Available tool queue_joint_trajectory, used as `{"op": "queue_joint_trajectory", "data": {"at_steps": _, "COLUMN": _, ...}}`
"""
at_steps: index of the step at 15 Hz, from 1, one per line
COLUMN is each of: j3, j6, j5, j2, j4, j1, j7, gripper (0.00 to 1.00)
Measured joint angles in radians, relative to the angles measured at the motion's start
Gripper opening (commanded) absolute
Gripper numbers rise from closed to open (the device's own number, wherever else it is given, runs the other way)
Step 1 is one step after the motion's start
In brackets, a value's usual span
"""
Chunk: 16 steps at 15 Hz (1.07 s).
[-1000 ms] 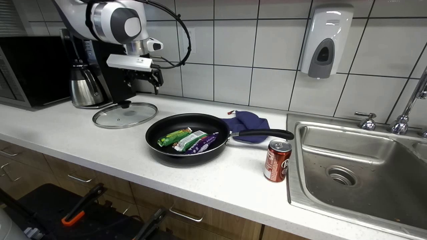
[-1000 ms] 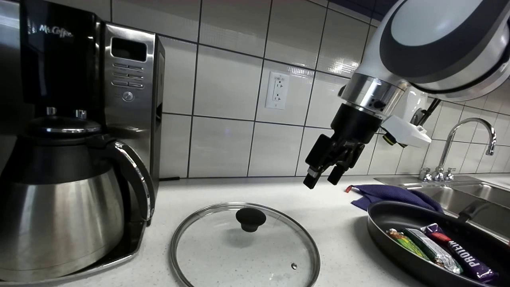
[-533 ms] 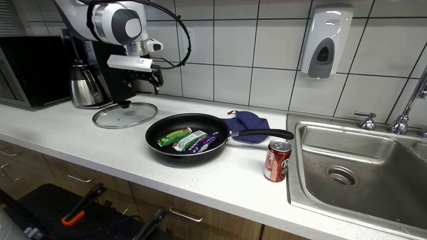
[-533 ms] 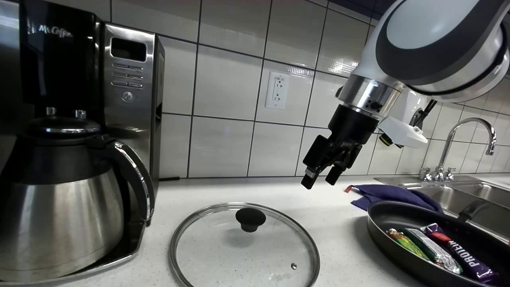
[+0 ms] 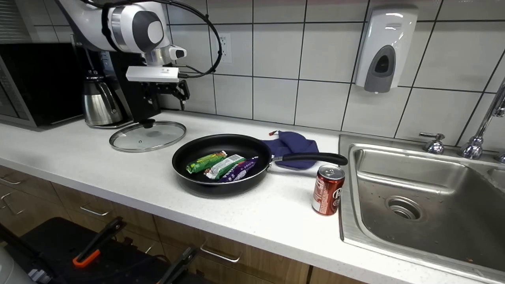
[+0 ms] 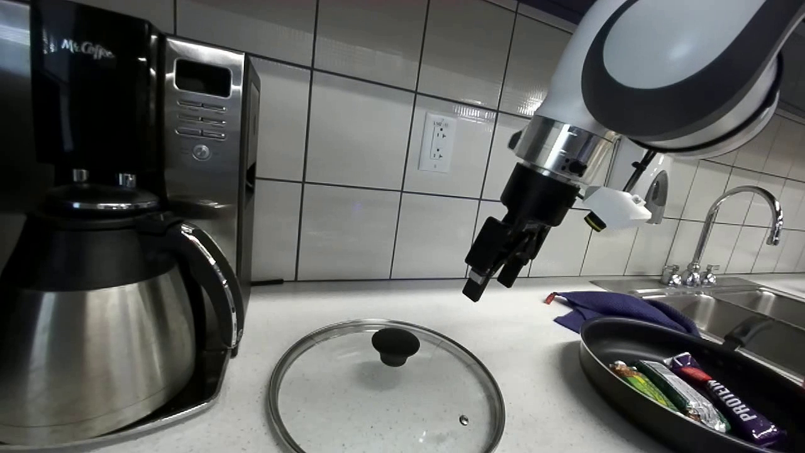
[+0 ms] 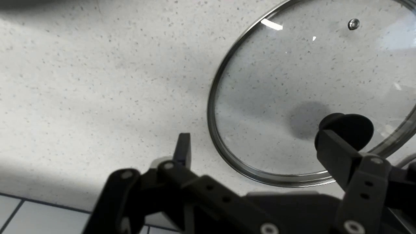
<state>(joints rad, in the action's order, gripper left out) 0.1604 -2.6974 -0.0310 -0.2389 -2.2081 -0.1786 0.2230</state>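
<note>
In an exterior view: black frying pan on counter, three wrapped bars inside, lying side by side: green bar, green-and-white bar, purple bar. Pan handle points toward steel sink; dark blue cloth beside pan, behind handle. Red soda can, upright, just beside sink. Steel carafe near the wall, contents hidden. Soap dispenser on wall, fill level can't be told. Glass lid is off the pan, flat on counter between carafe and pan.

In an exterior view: carafe sits in coffee maker, opaque, closed on top. Glass lid lies with black knob up. Pan at picture's right, bars inside, purple one lettered PROTEIN. Gripper hangs tilted above counter, near the lid, higher than knob, clear of everything; fingertips well apart.

Wrist view: fingers spread wide, gripper released, nothing grasped. Counter and lid rim show through the gap. One finger overlaps knob in this view; contact not made, knob sits lower.
</note>
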Motion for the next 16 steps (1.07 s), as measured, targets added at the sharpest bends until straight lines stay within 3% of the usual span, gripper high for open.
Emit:
{"op": "queue_joint_trajectory", "data": {"at_steps": 8, "j3": 0.049, "j6": 0.017, "j5": 0.056, "j2": -0.156, "j4": 0.164, "j1": -0.028, "j7": 0.030, "gripper": 1.00}}
{"op": "queue_joint_trajectory", "data": {"at_steps": 16, "j3": 0.111, "j6": 0.132, "j5": 0.077, "j2": -0.278, "j4": 0.328, "j1": -0.057, "j7": 0.107, "gripper": 1.00}}
